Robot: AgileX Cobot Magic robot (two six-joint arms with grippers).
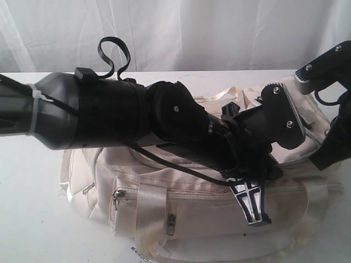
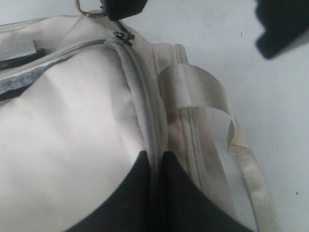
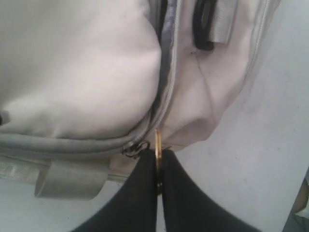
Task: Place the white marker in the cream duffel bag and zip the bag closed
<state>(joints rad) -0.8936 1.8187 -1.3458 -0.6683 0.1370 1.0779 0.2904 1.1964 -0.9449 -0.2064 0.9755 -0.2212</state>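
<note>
The cream duffel bag [image 1: 192, 219] lies on the white table, and both arms meet over its top. My left gripper [image 2: 155, 157] is shut on the grey zipper seam [image 2: 145, 96] of the bag, its black fingers pinching the fabric. My right gripper [image 3: 158, 157] is shut on the gold pull ring [image 3: 157, 140] of the zipper slider [image 3: 135, 147]. In the left wrist view that slider [image 2: 123, 37] sits at the far end of the seam, with the ring [image 2: 87, 10] beside the other gripper. The white marker is hidden from all views.
A pale webbing handle [image 2: 193, 87] loops beside the seam. A black plastic strap ring [image 3: 203, 24] sits on the bag's end. A black-and-white latticed finger of my left gripper is in front of the bag. A black strap loop [image 1: 112, 52] stands behind the left arm. White table [image 1: 33, 219] surrounds the bag.
</note>
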